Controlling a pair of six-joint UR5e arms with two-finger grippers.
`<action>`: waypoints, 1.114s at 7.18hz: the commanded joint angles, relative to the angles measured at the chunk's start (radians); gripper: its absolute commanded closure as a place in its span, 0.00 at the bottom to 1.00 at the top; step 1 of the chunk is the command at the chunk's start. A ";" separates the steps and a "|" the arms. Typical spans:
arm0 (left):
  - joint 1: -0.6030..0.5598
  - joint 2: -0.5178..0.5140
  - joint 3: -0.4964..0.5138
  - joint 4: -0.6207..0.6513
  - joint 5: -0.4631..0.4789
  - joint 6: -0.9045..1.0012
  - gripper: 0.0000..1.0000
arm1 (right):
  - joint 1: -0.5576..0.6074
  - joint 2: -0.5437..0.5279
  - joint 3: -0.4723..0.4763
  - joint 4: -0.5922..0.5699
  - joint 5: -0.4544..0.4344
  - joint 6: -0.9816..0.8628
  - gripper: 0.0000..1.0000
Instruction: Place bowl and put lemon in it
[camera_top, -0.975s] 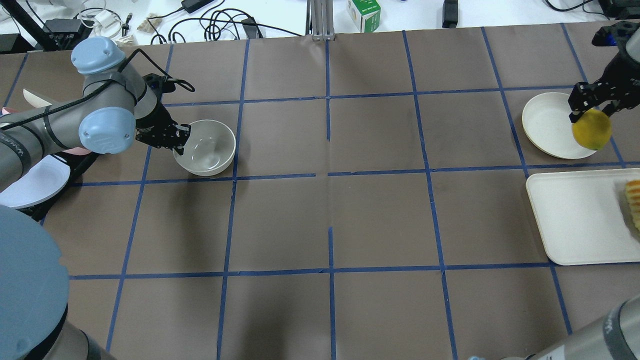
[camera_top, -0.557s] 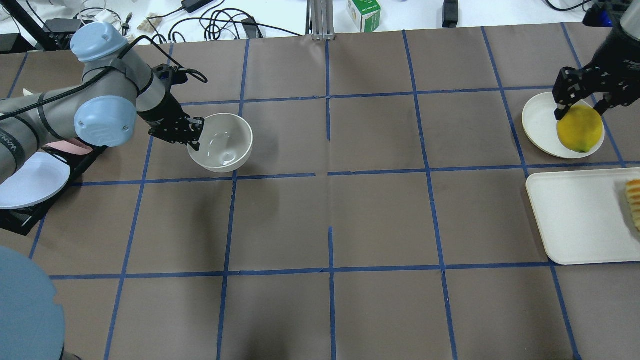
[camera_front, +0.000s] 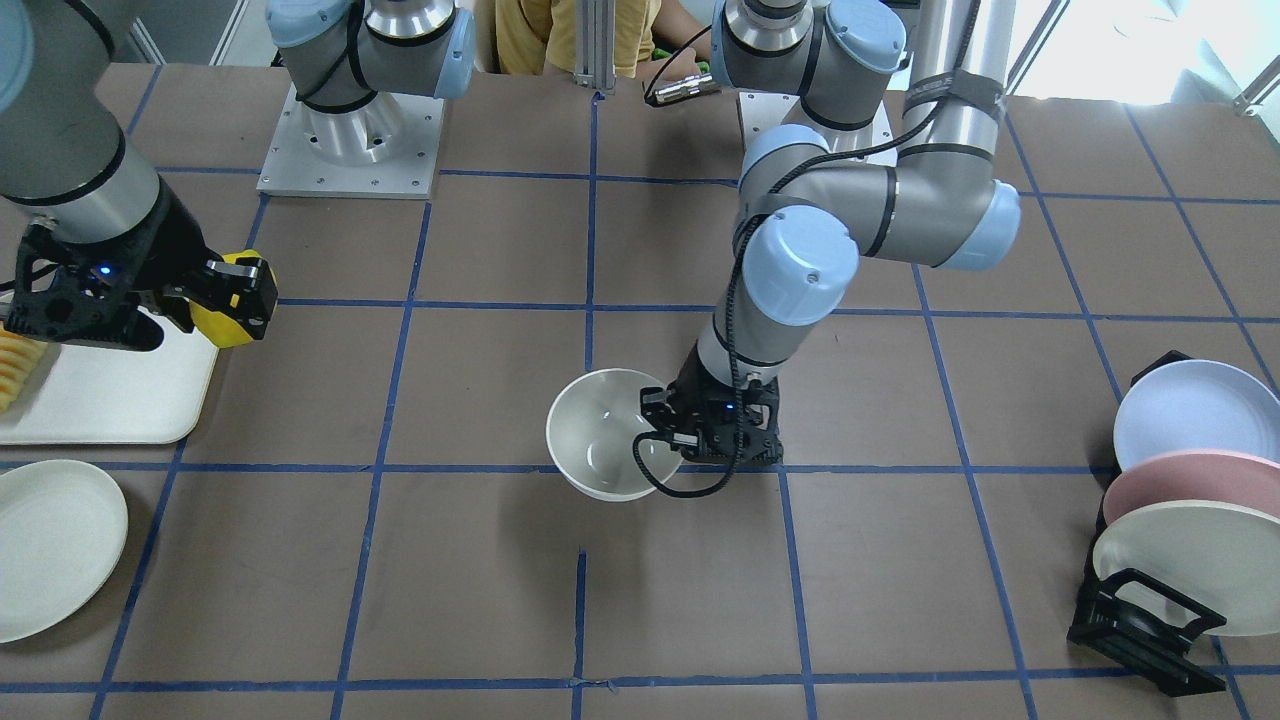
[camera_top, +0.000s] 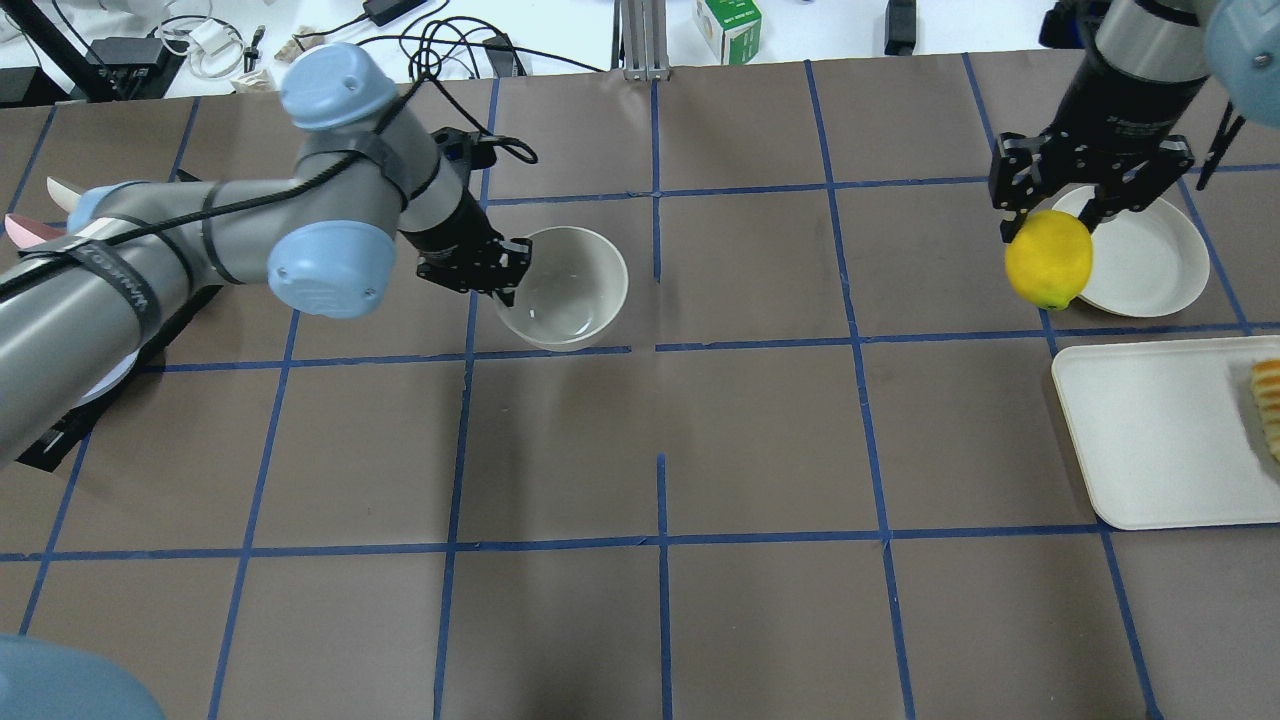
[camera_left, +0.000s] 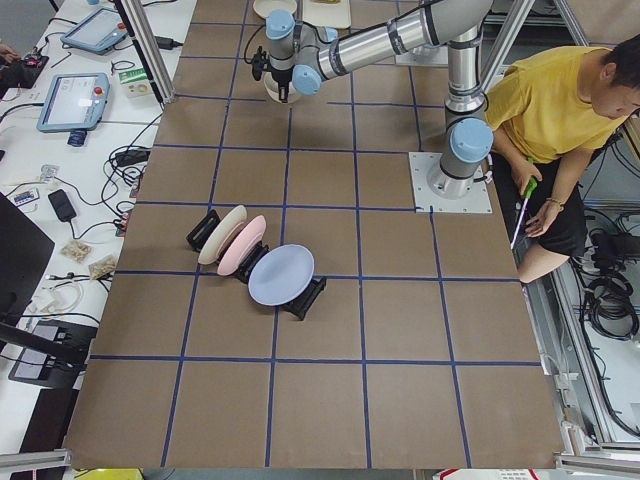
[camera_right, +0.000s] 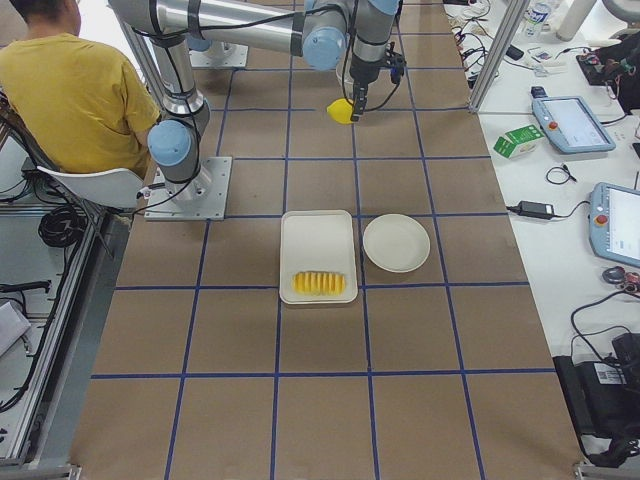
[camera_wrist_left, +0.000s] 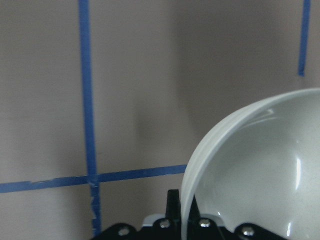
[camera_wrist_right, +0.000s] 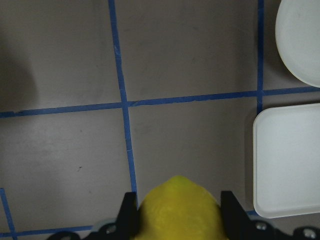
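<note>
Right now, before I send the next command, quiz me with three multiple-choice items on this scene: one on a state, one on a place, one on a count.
1. The left end effector and the bowl:
A. shut on its rim
B. open beside it
C. open high above it

2. The lemon is:
A. in the bowl
B. on the tray
C. in the right end effector, in the air

3. Plates in the rack:
A. two
B. three
C. five

Answers:
1 A: overhead, its fingers clamp the bowl's near rim.
2 C: the right wrist view shows fingers flanking it, held aloft.
3 B: one blue, one pink, one cream.
</note>
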 joint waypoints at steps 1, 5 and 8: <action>-0.055 -0.041 -0.045 0.111 -0.001 -0.066 1.00 | 0.039 0.006 0.005 -0.021 -0.021 0.004 1.00; -0.049 -0.065 -0.035 0.116 0.015 -0.019 1.00 | 0.085 0.009 0.001 -0.040 0.040 0.036 1.00; -0.048 -0.068 -0.033 0.119 0.072 0.009 0.66 | 0.214 0.052 0.013 -0.108 0.040 0.171 1.00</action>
